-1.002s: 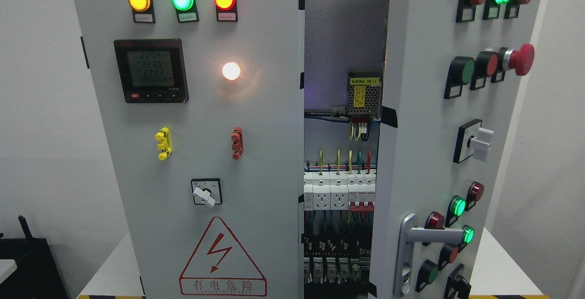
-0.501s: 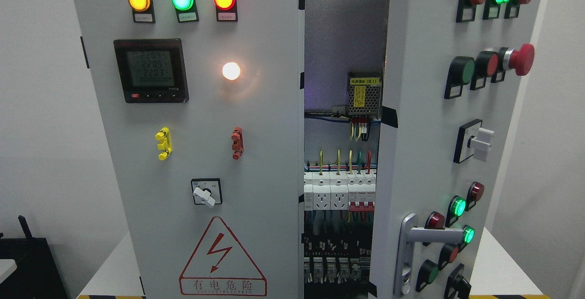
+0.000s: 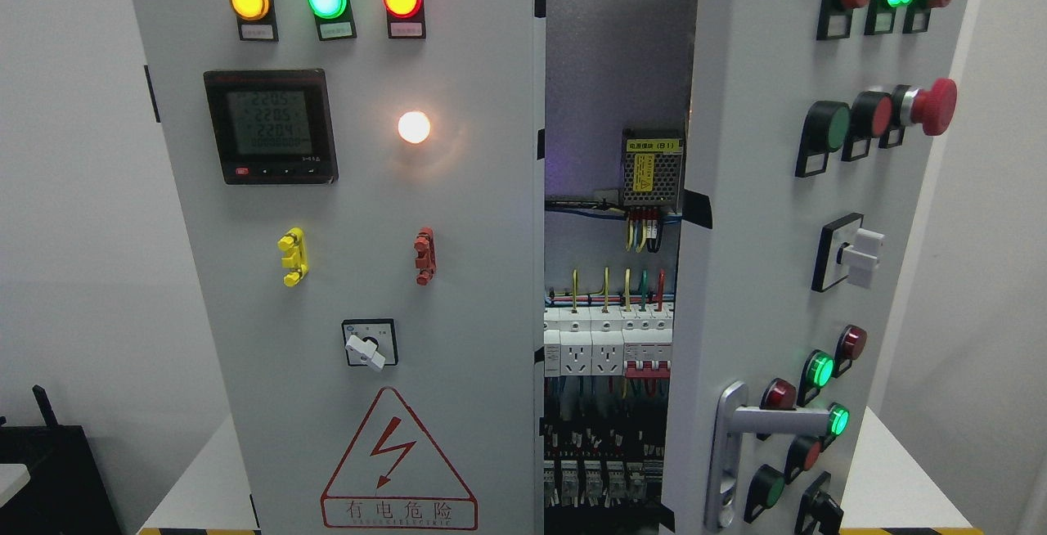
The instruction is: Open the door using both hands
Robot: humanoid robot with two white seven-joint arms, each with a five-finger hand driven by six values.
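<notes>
neither hand is in view, so you cannot tell how either one is set or place anything relative to it. the left door (image 3: 360, 273) looks closed. the right door (image 3: 769, 257) stands ajar, wiring (image 3: 605, 339) exposed in the gap. reaching blind, you risk bumping the selector (image 3: 366, 348), snagging live wiring, or hitting the red stop button (image 3: 932, 105) instead of the handle (image 3: 757, 420).

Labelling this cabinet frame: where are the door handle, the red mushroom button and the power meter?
door handle (image 3: 765, 420), head view, on its horizontal lever.
red mushroom button (image 3: 936, 105), head view, on its cap.
power meter (image 3: 270, 126), head view, on its screen.
</notes>
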